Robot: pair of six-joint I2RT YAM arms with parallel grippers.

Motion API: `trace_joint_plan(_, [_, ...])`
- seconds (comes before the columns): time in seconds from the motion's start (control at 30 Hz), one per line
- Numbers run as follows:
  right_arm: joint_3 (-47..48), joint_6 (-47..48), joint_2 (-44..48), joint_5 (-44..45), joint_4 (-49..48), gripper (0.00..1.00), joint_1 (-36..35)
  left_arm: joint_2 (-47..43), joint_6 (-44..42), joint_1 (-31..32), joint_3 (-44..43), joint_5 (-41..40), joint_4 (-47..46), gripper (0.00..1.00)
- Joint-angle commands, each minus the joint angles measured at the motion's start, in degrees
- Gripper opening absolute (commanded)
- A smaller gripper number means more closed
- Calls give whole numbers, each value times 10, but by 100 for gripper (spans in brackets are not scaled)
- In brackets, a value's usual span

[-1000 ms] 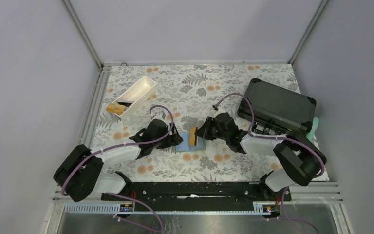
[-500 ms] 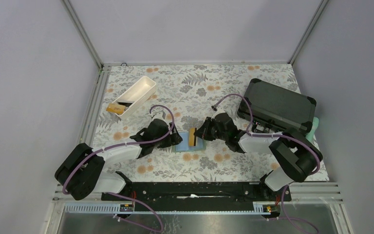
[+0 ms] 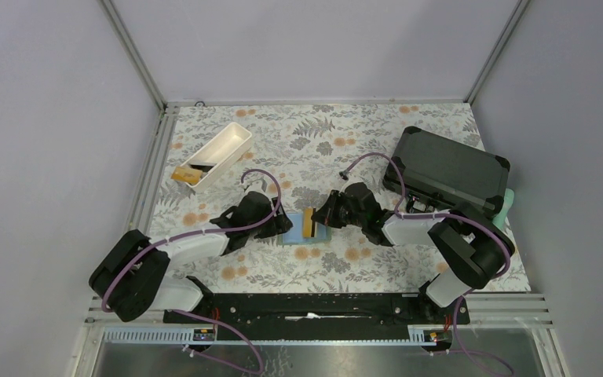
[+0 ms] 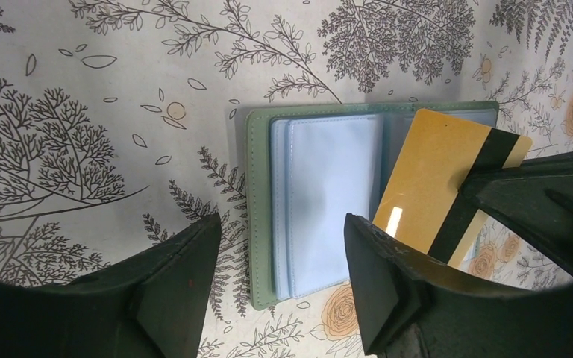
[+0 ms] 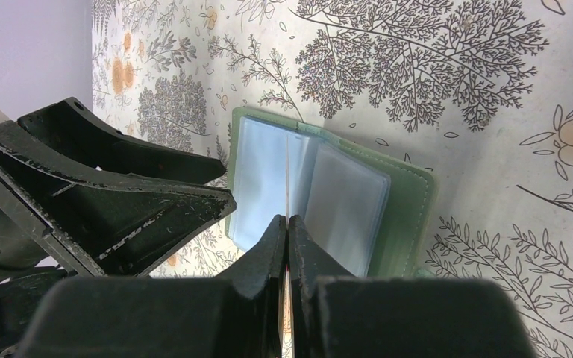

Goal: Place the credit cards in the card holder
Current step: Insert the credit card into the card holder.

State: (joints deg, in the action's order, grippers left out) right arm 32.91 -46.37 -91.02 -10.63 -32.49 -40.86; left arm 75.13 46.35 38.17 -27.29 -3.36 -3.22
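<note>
See the card holder lying open and flat on the counter, between the two arms, pale blue pockets facing up. Keep the right jaws pinched on the dark-striped end of the gold-orange card, tilted, with its free end over the holder's leaf on the right arm's side.

Find the pocket mouth first. Cannot tell from either wrist view where the opening of that sleeve lies, so judge it likely near the spine and check before pushing. Slide the leading edge in at a shallow angle, never straight down. Expect slippery plastic on plastic: push slowly, and ease off at any buckling of the sleeve or skidding of the light holder on the cloth.

Leave the left jaws spread wide, pinching nothing, one finger at each side of the holder's near edge. Cannot tell of any contact with it. Lower them onto the green cover for steadying, should the holder start to creep.

Fetch the other cards afterwards from the near end of the white tray, well apart at the far left.

Mind the floral cloth over the counter, the large black case at the right, and the plain pale walls and metal posts closing in the cell.
</note>
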Motion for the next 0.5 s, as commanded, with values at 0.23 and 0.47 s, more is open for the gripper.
trace_joint_plan(0.23, [3,17,-4,16,7,0,3,49,-12,-2,-7,-24,12,57])
trace_joint_plan(0.47, [-7,1,-21,0,-15,0,3,57,-11,-2,-5,-20,6,52])
